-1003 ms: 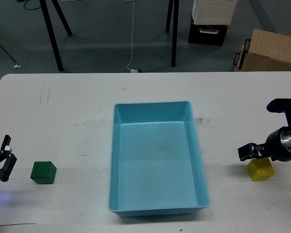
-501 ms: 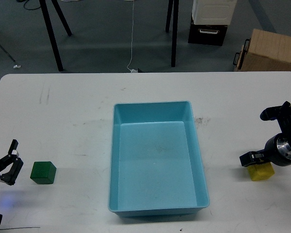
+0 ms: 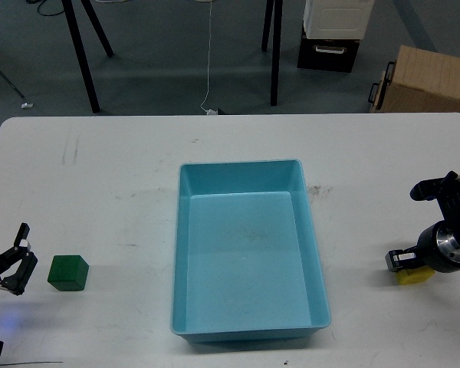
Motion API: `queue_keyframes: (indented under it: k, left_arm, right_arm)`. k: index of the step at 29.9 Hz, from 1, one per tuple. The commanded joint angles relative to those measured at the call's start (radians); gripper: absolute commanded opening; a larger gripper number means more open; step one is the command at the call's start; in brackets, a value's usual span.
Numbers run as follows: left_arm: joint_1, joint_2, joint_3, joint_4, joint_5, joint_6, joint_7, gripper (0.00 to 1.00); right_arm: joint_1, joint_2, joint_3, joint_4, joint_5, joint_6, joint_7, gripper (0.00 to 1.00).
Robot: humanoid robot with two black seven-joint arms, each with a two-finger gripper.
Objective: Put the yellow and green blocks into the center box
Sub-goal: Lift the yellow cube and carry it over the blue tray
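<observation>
The green block [image 3: 67, 272] sits on the white table at the left. My left gripper [image 3: 21, 257] is just left of it, apart from it, with its two fingers spread open. The yellow block [image 3: 415, 277] sits at the right, mostly hidden under my right gripper [image 3: 405, 262], which is low over it. One finger [image 3: 397, 261] shows at the block's left side and the other is hidden, so I cannot tell whether the gripper holds the block. The light blue box [image 3: 238, 164] stands in the center, empty.
The white table [image 3: 123, 176] ends at the far edge, with black stand legs [image 3: 83, 54] and a hanging cable on the floor beyond. A wooden crate [image 3: 425, 79] and a white-and-black case [image 3: 333, 31] stand at the back right.
My right gripper has dropped lower and moved right onto the yellow block, covering more of it. My left gripper has moved down and right, closer to the green block.
</observation>
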Motion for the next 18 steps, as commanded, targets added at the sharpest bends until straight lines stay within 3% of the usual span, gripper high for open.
queue_keyframes:
  k: [1, 8, 18]
  left_arm:
    - [-0.001, -0.002, 0.002, 0.001, 0.002, 0.0, 0.0, 1.0]
    - [0.001, -0.003, 0.0, 0.001, 0.015, 0.0, -0.001, 1.0]
    - [0.007, -0.003, -0.002, -0.001, 0.015, 0.0, -0.006, 1.0]
  right_arm:
    - [0.089, 0.026, 0.063, 0.01, 0.087, -0.043, 0.002, 0.0]
    - [0.373, 0.274, 0.063, -0.037, 0.394, -0.052, 0.002, 0.0]
    - [0.33, 0.776, 0.017, -0.343, 0.42, -0.105, 0.002, 0.03]
